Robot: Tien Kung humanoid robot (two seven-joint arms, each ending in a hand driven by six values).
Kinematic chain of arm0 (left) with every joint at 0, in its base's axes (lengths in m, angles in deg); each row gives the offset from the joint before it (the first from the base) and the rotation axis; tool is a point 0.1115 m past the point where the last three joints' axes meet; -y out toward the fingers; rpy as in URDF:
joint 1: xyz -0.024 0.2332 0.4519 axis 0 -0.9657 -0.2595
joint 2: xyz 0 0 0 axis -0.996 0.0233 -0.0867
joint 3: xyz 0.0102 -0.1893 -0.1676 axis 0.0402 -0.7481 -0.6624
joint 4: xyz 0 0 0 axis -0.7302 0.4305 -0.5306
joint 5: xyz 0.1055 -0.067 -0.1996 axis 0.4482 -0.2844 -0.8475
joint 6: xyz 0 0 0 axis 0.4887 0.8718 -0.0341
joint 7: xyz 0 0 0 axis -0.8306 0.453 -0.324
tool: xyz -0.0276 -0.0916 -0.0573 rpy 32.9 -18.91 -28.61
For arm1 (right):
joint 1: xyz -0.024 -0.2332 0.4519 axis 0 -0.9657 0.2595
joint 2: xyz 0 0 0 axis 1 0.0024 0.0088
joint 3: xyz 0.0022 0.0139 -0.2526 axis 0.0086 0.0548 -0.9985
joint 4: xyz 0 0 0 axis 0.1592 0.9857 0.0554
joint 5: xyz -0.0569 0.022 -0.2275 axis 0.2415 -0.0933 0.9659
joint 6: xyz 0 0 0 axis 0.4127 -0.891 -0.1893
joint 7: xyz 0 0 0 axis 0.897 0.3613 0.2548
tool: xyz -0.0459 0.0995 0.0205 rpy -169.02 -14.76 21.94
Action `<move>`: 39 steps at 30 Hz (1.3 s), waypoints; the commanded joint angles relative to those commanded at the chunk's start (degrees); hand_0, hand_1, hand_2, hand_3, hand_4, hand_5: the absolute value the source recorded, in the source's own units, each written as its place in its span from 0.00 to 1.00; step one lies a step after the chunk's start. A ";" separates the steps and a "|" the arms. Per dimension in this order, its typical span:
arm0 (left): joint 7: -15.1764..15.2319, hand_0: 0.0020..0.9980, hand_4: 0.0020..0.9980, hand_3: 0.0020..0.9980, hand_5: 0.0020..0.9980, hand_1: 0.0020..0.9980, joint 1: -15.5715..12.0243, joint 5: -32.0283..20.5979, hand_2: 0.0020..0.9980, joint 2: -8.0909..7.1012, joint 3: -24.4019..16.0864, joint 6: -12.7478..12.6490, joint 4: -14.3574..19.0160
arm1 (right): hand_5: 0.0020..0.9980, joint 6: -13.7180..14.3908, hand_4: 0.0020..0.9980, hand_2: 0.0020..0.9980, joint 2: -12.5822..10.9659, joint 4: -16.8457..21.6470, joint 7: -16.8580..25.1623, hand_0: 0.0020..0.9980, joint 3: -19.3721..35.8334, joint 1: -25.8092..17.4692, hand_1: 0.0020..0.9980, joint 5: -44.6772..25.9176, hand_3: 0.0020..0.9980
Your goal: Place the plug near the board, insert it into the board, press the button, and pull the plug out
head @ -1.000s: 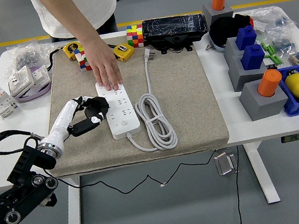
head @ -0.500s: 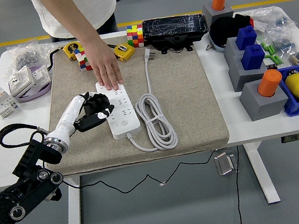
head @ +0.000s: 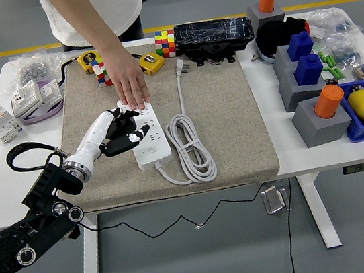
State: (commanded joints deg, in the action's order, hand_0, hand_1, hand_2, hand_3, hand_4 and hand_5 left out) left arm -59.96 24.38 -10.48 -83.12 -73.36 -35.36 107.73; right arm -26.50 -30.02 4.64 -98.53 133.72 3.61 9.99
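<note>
Left hand (head: 124, 132) now over board (head: 145, 135), prev. just left

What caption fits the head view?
Left hand reaching over the white power strip while a person's hand presses its far end.

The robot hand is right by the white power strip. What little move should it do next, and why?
Probably lower the fingertips onto the power strip. The left robot hand hovers over the strip's left side, seemingly holding nothing, while a person's hand steadies the far end. I cannot tell whether it is aiming at the button.
</note>
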 joint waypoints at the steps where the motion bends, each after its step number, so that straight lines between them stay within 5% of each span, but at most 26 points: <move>1: -0.05 0.76 0.75 0.70 0.53 0.76 0.17 0.02 0.76 0.00 0.14 0.03 0.02 | 0.44 0.00 0.92 0.69 0.00 0.00 0.00 0.61 0.02 0.01 0.68 -0.01 0.57; 19: -1.98 0.74 0.75 0.69 0.53 0.75 3.88 0.48 0.75 0.78 3.75 1.23 -0.70 | 0.45 0.02 0.92 0.69 -0.08 0.03 0.02 0.61 -0.28 0.08 0.68 -0.15 0.57; 38: 0.05 0.74 0.74 0.68 0.53 0.75 1.59 -0.05 0.75 -0.66 -0.08 0.17 3.22 | 0.45 0.00 0.92 0.69 -0.14 0.23 0.02 0.61 -0.57 -0.05 0.68 -0.13 0.57; 39: 0.08 0.61 0.74 0.66 0.53 0.67 1.30 0.01 0.70 -0.82 -0.47 0.11 3.90 | 0.45 0.01 0.92 0.69 -0.16 0.24 0.03 0.61 -0.58 -0.04 0.68 -0.12 0.57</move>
State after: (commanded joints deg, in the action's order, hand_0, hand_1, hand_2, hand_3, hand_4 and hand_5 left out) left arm -59.87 25.68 -10.47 -83.93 -73.83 -35.26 111.63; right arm -26.49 -30.18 4.88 -98.51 133.14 3.57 9.87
